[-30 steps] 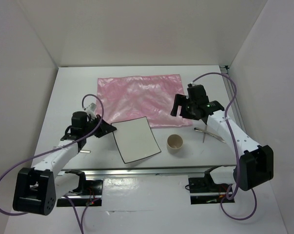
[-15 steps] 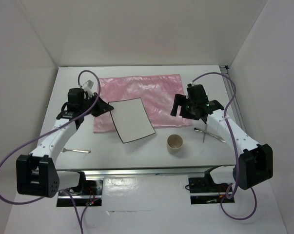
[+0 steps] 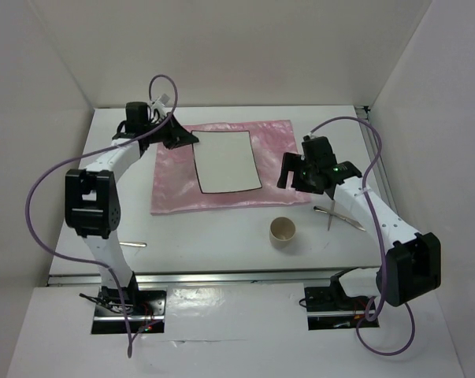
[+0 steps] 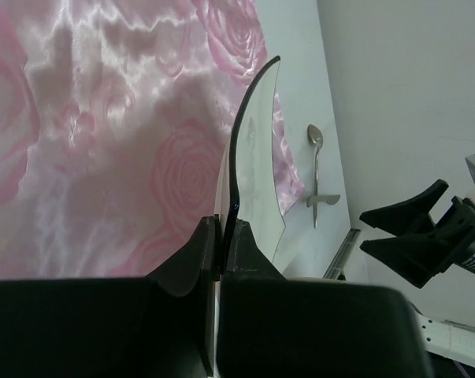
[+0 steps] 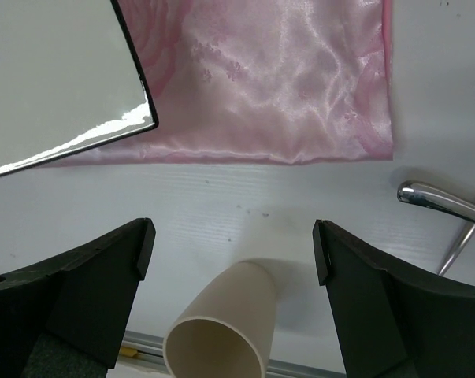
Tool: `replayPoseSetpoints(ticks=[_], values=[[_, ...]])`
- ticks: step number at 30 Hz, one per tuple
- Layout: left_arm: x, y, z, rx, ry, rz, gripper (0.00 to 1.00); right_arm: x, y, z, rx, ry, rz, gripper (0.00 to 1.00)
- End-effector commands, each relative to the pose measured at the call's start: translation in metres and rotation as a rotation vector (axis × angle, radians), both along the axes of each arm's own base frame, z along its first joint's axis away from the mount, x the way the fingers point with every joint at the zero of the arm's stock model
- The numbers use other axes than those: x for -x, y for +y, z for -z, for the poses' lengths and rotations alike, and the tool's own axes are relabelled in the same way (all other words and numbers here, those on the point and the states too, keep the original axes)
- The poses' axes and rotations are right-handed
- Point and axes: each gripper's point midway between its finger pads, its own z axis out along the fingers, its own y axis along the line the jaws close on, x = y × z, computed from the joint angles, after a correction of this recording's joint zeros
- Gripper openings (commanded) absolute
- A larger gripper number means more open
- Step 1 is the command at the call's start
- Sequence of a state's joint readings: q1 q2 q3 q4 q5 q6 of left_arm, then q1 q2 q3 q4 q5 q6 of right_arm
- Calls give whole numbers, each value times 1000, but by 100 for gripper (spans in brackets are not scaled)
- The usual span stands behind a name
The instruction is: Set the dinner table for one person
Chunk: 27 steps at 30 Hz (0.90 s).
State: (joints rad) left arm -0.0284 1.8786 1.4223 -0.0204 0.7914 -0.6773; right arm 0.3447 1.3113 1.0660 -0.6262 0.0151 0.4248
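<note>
The overhead view alone takes in the whole desk (image 3: 221, 236): a white slab spread under both sets of fingers, its longer side apparently running left to right across the front of the two arms, with a silver rail along the near edge. From there the left fingers (image 3: 182, 135) reach out over the far left corner of the pink cloth (image 3: 276, 150), and the square plate (image 3: 227, 161) extends from them to their right, over the cloth. Whether it touches the cloth cannot be told. Only the left wrist view shows the grip itself: the fingers (image 4: 220, 228) are clenched on the plate's dark rim (image 4: 245, 118), the plate seen edge-on, with a spoon (image 4: 316, 169) on the desk beyond it. The right wrist view gives what the others do not: the right fingers (image 5: 233, 236) are spread wide and released, holding nothing, with the beige cup (image 5: 221, 331) on the desk below and between them – and the cloth's hem (image 5: 284, 153) just ahead. Overhead, that cup (image 3: 283, 231) sits on the near side of the right fingers (image 3: 292, 175), with metal cutlery (image 3: 332, 213) just beside it.
</note>
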Motion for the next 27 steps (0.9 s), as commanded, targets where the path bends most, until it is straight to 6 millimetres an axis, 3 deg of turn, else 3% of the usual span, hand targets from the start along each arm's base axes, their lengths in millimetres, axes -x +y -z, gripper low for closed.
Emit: replayPoseSetpoints(ticks=[1, 2, 9, 12, 15, 21, 27], values=[[-8, -21, -53, 139, -132, 193, 0, -10, -5, -15, 16, -40, 13, 94], [-15, -21, -61, 142, -135, 202, 0, -10, -5, -15, 22, -41, 7, 94], [-57, -20, -36, 79, -135, 230, 0, -13, -11, -9, 43, -29, 28, 94], [-72, -20, -17, 72, -89, 235, 0, -16, -14, 0, 58, -4, 30, 94], [-77, -22, -5, 104, -68, 245, 0, -17, -14, 8, 66, 20, 29, 94], [-86, -25, 25, 151, -26, 251, 0, -21, -12, 5, 64, 13, 29, 94], [-89, -25, 35, 151, 3, 251, 0, -17, -16, 3, 72, 7, 37, 94]])
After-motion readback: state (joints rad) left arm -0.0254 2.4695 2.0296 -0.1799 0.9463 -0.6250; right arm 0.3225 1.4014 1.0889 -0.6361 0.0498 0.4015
